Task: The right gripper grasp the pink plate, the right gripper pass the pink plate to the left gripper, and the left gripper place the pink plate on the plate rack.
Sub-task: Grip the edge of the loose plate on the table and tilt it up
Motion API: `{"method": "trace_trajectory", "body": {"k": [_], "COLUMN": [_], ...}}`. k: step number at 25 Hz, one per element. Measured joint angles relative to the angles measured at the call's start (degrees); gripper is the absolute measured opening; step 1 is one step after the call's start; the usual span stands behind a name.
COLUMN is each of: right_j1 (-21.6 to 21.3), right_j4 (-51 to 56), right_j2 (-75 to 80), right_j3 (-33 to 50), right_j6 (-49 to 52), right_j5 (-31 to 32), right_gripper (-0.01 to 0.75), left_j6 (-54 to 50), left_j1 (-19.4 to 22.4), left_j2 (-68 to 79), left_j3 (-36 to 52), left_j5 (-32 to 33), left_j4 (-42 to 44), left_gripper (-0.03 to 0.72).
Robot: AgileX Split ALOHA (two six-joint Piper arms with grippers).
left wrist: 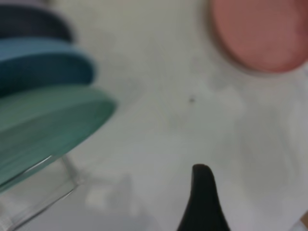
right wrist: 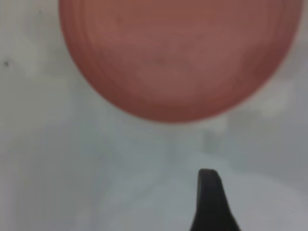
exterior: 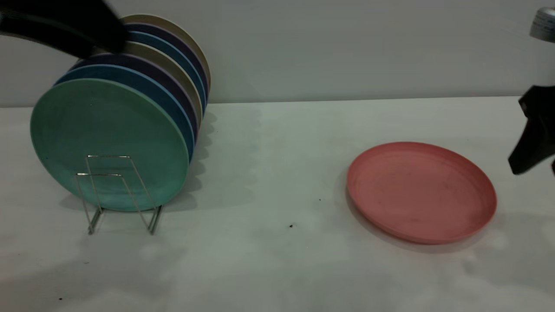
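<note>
The pink plate (exterior: 421, 192) lies flat on the white table at the right; it also shows in the right wrist view (right wrist: 175, 57) and the left wrist view (left wrist: 264, 33). My right gripper (exterior: 535, 143) hovers just right of the plate, above the table, open and empty; one finger (right wrist: 210, 199) shows in its wrist view. The plate rack (exterior: 119, 190) stands at the left, holding several upright plates with a mint-green plate (exterior: 108, 138) in front. My left arm (exterior: 65, 30) is above the rack's plates; one finger (left wrist: 202, 197) shows over bare table, open and empty.
The rack's front wire loops stand free in front of the green plate. Behind it are blue (exterior: 173, 108), dark purple and beige plates. A grey wall runs behind the table. Small dark specks (exterior: 291, 225) lie on the table between rack and pink plate.
</note>
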Motion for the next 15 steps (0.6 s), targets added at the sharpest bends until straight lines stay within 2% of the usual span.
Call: {"method": "trace_trajectory", "body": {"k": [7,11,15], "right_j1": [-10.57,-12.16,-12.17], "right_j4": [19.02,27.0,29.87], "right_j2": [13.54,21.59,27.89], "right_j3": [-9.0,-11.7,-14.61], "right_j6": [-18.51,-26.81,-29.65], "right_j5": [5.68,7.34,7.27], "right_gripper": [0.513,0.514,0.514], "left_j6": [0.48,0.48,0.54], "left_j1": [-7.09,-10.3,-13.69], "left_j2": [13.5,21.08,26.17], "left_j3": [-9.29,-14.41,-17.39], "left_j5": [-0.71,-1.32,-2.35], "left_j4": [-0.77,-1.01,-1.04], "left_gripper": [0.58,0.58,0.58]}}
